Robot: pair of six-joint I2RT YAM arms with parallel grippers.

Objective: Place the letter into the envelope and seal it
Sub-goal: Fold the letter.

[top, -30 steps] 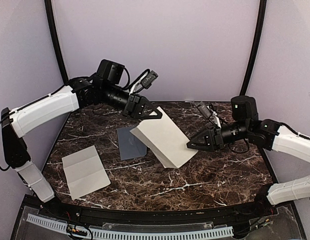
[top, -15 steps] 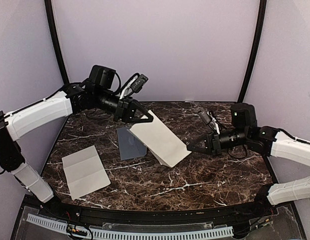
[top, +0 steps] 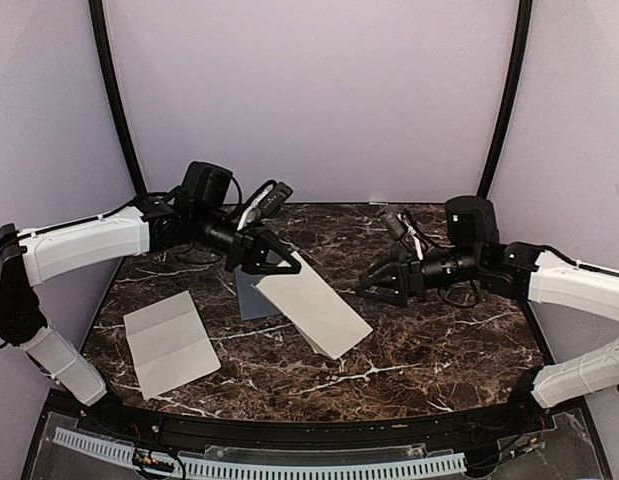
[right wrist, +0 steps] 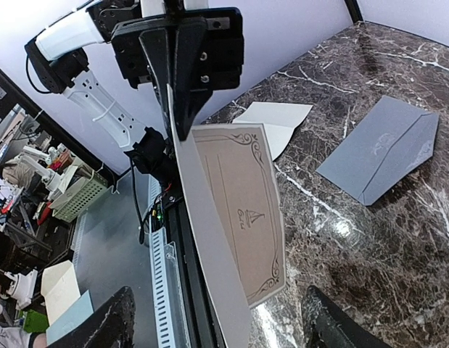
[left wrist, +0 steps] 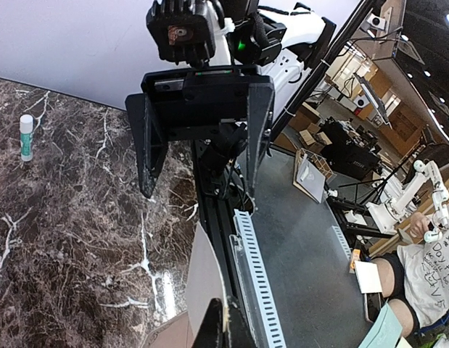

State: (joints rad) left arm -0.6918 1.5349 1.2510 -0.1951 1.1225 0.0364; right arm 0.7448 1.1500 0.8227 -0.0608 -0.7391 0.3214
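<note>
**A:** Setting: lavender walls (top: 319, 90), dark marbled counter (top: 429, 350). Items?

**B:** Item one, the letter (top: 314, 305): a folded cream sheet, which I take for the task's paper because it is the one in hand. Location: mid-counter, hanging at a slant. Its top edge is up at the far left. Its lowest corner is down at the near right; how close it is to the stone, and whether it touches, cannot be told.
Item two, the envelope (top: 247, 298): slate grey, flat on the counter, just behind the letter and partly hidden by it from above.
Item three, a second cream sheet (top: 169, 342): creased, flat, well apart at the near left.

**A:** Pincers?

**B:** Left pincer (top: 279, 264): pressed together on the letter's upper edge. Right pincer (top: 374, 288): spread, nothing in it, aimed leftward at the letter's right-hand edge, near but apart.

**A:** Governing relation?

**B:** The letter's long axis runs diagonally from the left pincer down toward the near right. Its free lower end lies to the right pincer's left, and that arm is the nearer one to it. The envelope is nearer the left arm. Judgement: any steadying grip from the right must come in sideways onto that free edge.
</note>
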